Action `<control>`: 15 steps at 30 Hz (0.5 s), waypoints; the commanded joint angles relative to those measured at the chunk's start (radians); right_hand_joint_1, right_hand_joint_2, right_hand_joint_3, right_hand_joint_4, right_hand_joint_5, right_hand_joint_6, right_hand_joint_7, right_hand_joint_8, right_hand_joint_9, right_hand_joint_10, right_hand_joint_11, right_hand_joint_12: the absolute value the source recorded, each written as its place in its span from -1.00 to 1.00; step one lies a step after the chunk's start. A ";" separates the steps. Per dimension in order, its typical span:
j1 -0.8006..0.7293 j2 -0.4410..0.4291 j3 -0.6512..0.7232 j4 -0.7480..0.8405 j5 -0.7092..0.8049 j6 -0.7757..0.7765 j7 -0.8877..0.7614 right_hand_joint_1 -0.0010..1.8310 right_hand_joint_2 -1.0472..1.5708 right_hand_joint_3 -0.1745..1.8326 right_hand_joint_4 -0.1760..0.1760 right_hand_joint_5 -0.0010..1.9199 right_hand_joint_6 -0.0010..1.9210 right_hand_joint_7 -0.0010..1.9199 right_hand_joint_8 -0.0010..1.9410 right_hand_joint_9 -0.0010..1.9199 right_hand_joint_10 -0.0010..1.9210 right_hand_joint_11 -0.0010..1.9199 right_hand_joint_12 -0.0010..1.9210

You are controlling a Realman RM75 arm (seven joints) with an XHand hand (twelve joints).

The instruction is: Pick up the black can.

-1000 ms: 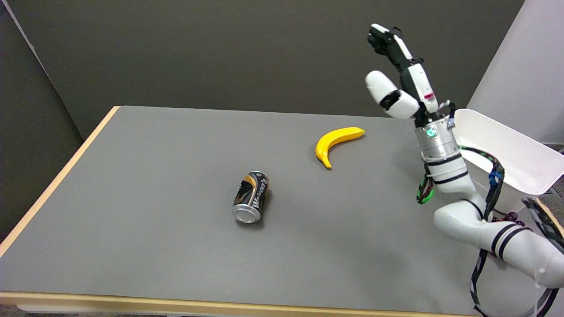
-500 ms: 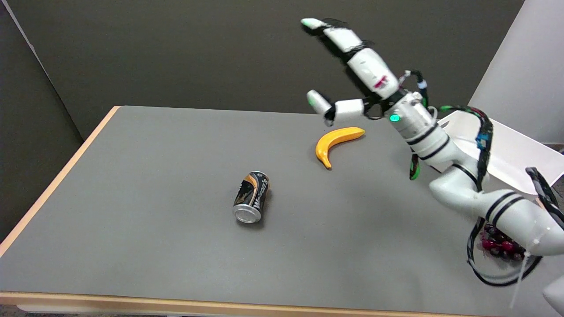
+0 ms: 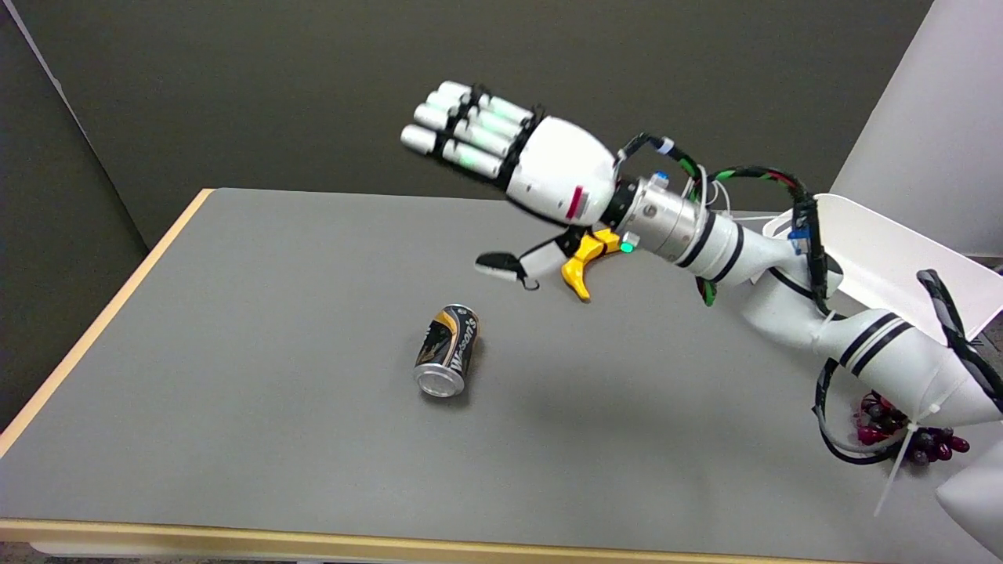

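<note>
The black-and-orange drink can (image 3: 447, 350) lies on its side on the grey tabletop (image 3: 235, 329), just left of the frame's centre. The white right hand (image 3: 523, 176) hovers above and right of it, fingers extended, thumb apart, holding nothing. A yellow banana (image 3: 581, 262) shows partly behind the wrist.

Black can (image 3: 447, 350), orange-marked, on its side, mid-table

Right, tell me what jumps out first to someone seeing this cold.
The right hand hangs open in the air above the grey table, fingers stretched toward the left. Below it, mid-table, the black can lies on its side. A yellow banana peeks out from behind the wrist.
</note>
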 commanded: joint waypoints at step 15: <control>0.115 0.113 -0.263 -0.005 -0.366 -0.003 0.012 -0.18 0.24 0.03 0.01 -1.00 -1.00 -1.00 -1.00 -1.00 -1.00 -1.00 -0.84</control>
